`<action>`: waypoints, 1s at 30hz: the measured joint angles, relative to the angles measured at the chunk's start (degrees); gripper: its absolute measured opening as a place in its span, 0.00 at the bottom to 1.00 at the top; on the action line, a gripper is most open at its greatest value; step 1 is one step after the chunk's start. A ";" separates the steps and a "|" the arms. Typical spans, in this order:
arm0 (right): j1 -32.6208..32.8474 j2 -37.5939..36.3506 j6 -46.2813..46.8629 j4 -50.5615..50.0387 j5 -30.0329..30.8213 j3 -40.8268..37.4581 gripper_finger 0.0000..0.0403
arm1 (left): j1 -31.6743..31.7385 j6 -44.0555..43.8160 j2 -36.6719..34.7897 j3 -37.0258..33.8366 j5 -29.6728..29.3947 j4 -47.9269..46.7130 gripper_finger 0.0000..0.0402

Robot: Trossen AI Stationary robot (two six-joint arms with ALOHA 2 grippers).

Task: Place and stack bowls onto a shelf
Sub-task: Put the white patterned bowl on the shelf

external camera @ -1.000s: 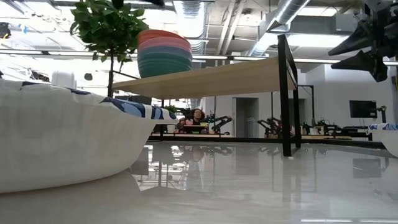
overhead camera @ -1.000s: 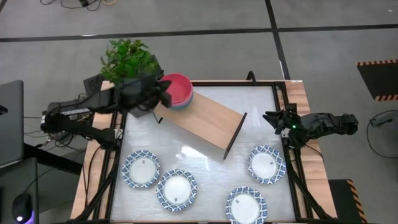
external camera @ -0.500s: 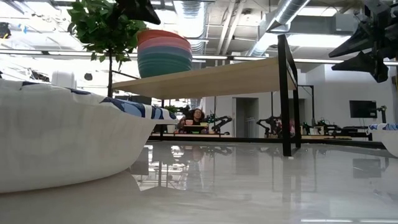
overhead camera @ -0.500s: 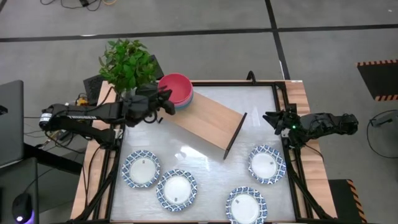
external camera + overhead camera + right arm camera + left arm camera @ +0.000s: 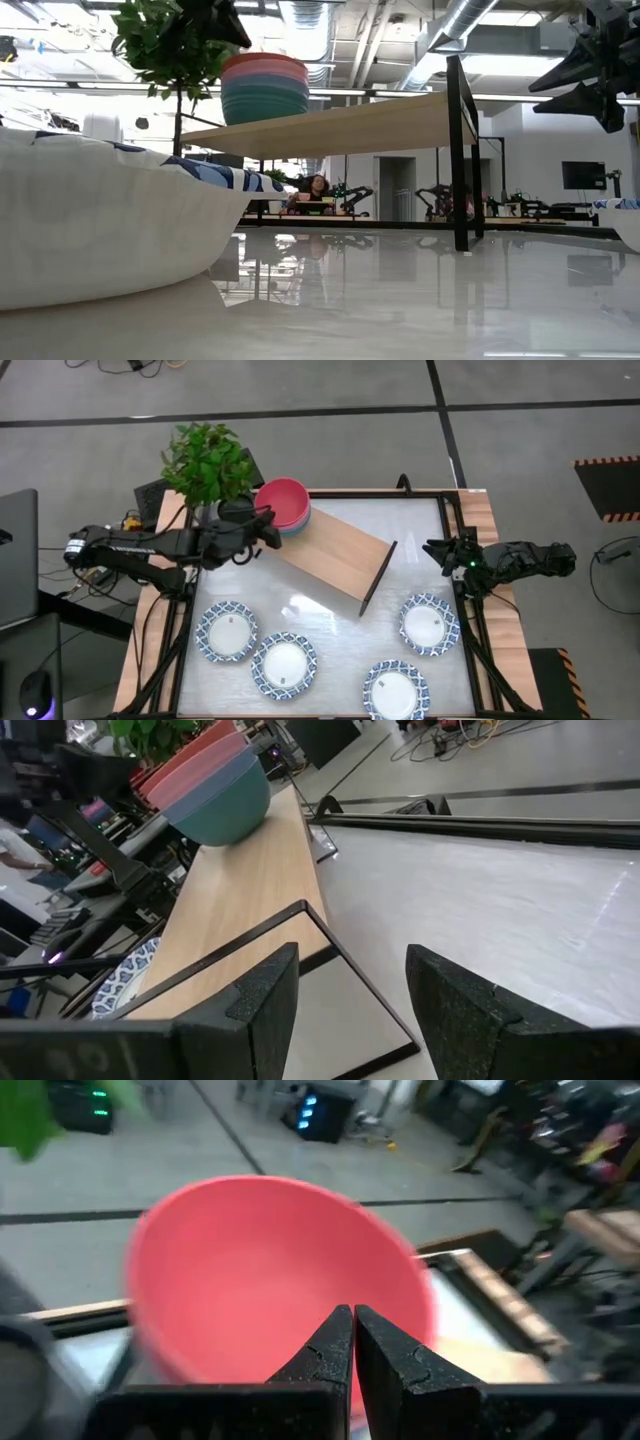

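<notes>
The left arm has drawn back from the shelf over the last second; its gripper, which was over the plant and the stack, now sits lower and further off

From above, the left gripper (image 5: 262, 532) hangs just beside the stack of plain bowls (image 5: 285, 506), which rests on the far left end of the shelf (image 5: 335, 550), next to the plant (image 5: 207, 462). The right gripper (image 5: 442, 555) waits at the table's right edge. Four patterned bowls are on the tabletop: one (image 5: 227, 630), a second (image 5: 284, 665), a third (image 5: 396, 691), and a fourth

At table height, the plain stack (image 5: 264, 88) shows red on top, then pink, blue and green, sitting on the plank (image 5: 350, 122). A big patterned bowl (image 5: 110, 225) fills the near left

The left wrist camera shows its fingers (image 5: 330, 1355) pressed together, holding nothing, with the red bowl (image 5: 270, 1270) ahead

The right wrist camera shows its fingers (image 5: 250, 1005) partly open, empty, facing the shelf (image 5: 250, 890)

By my reckoning four bowls are stacked and the four patterned ones remain
</notes>
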 joint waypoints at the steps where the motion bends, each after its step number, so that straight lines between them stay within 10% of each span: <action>1: 0.00 -0.02 0.32 0.02 0.00 0.00 0.53 | -0.44 0.85 0.00 0.00 0.32 1.77 0.00; 10: 0.07 -0.02 0.45 0.70 -0.22 0.00 0.53 | -6.49 19.31 -0.31 1.01 17.24 16.58 0.00; 20: 0.07 0.00 0.06 0.00 -0.20 0.00 0.53 | -15.68 9.13 0.85 1.33 39.12 -10.45 0.11; 30: 0.07 0.00 0.03 -0.58 -0.20 0.00 0.53 | -19.61 4.86 3.96 0.37 43.07 -30.43 0.42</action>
